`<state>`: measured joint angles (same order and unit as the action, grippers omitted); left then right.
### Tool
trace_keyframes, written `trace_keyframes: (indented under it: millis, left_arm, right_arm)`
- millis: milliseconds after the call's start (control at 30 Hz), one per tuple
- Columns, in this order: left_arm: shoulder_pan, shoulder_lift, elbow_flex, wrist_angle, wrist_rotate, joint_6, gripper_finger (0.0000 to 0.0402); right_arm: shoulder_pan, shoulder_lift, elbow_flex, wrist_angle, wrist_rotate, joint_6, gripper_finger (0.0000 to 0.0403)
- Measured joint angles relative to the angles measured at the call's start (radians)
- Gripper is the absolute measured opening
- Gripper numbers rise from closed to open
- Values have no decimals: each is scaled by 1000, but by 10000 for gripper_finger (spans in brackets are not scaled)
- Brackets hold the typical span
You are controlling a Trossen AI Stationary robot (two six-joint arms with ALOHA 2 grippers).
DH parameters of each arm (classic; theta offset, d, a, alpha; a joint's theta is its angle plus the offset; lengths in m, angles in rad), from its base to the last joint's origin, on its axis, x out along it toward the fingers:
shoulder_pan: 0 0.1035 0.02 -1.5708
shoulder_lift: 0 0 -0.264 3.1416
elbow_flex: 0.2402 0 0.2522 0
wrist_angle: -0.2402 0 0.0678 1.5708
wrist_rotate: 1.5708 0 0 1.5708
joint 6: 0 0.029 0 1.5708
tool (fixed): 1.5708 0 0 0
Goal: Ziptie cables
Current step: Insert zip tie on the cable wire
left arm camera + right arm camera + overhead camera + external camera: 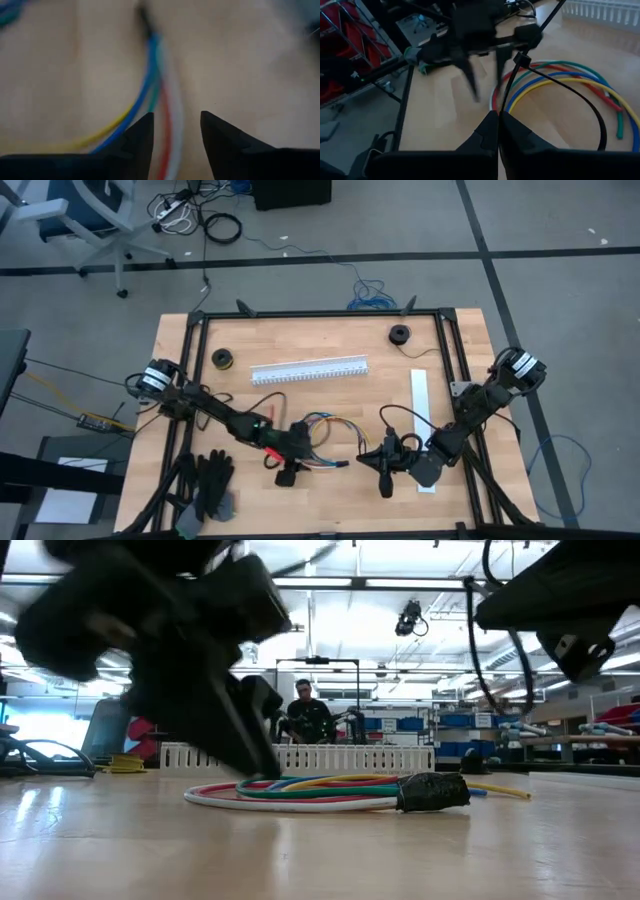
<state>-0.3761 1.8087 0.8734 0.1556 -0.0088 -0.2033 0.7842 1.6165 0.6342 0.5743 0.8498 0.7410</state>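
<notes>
A wooden surface (330,405) framed by black rails carries a white slotted channel (309,370), a white strip (422,402), two small dark spools (400,334) near the far edge, and black gloves (210,480) at the near left corner. In the room behind, a person (308,712) sits among shelving under bright ceiling lights. The cables (325,438), a loose coil of red, green, blue, yellow and white, lie near the middle of the surface, one end wrapped in dark material (433,791). The left claw (287,470) reaches down at the coil's near left side, fingers (137,137) apart astride the cables. The right claw (386,472) hovers just right of the coil, closed on a black zip tie (560,90) looped above the cables.
</notes>
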Motion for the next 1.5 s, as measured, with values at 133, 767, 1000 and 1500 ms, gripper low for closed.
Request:
trace_keyframes:
  millis: [133, 767, 1000, 1500]
  left_arm:
    - [-6, 10, 138, -242, -82, 81, 138]
    - [-14, 148, 181, -20, -81, 112, 137]
    - [-10, 192, 185, -2, -133, 126, 137]
    - [-3, 234, 179, 72, -91, 72, 7]
  right_arm:
    - [29, 0, 0, 1, 56, 2, 0]
    - [64, 0, 0, 27, 112, 30, 0]
    - [65, 1, 0, 33, 95, 45, 0]
    - [55, 2, 0, -31, -34, 113, 0]
